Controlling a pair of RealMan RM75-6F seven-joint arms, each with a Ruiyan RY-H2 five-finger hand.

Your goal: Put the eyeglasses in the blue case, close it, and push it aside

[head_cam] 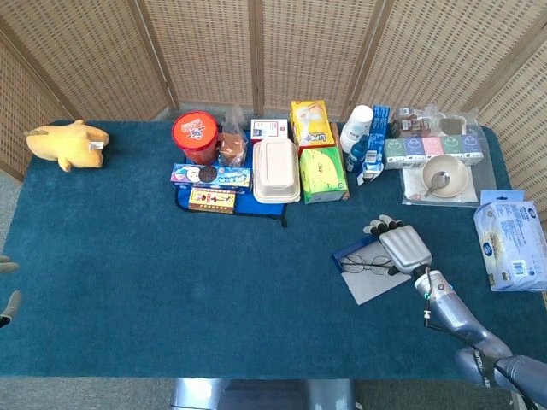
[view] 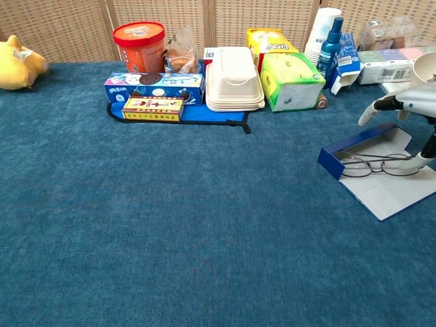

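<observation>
While thin wire-framed eyeglasses [view: 376, 164] lie on the flat blue case [view: 354, 148], the right robot hand [head_cam: 400, 243] hovers released, fingers spread. Fuzzy teal cloth covers the bench [head_cam: 171, 282].

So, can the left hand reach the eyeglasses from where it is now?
Probably not. The left hand sits at the table's far left edge, while the eyeglasses lie in the blue case at the far right, under the right hand.

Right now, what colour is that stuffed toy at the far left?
Yellow; the stuffed toy shows best in the head view.
</observation>
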